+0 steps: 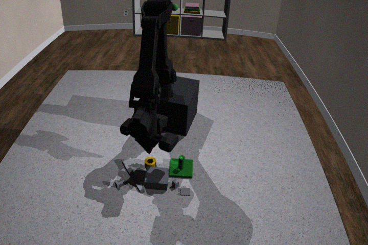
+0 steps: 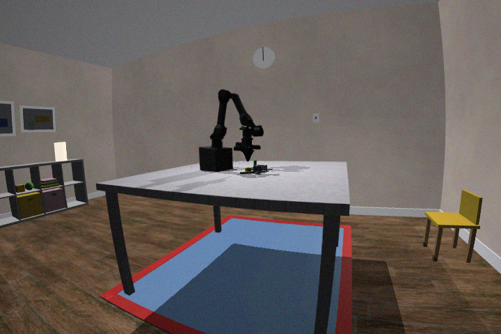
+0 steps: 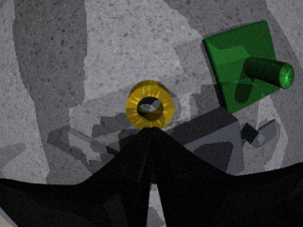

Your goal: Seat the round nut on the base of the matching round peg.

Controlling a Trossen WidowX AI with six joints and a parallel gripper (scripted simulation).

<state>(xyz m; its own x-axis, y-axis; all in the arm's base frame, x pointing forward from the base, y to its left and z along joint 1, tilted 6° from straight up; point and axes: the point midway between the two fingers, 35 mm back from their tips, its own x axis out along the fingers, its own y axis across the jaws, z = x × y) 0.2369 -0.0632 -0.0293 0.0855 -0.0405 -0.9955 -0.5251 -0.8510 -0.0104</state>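
Gripper [image 1: 148,150], fingers fully closed on nothing, hangs above the yellow round nut [image 1: 150,161], which lies flat just left of the green peg [image 1: 181,162], well inside every worktop edge.

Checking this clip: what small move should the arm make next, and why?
Probably open the hand and lower it around the nut. It hangs shut and empty above the nut, which lies on the table beside the peg, not on it.

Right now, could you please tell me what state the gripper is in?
Gripper: shut, holding nothing; the yellow round nut lies free on the table below it.
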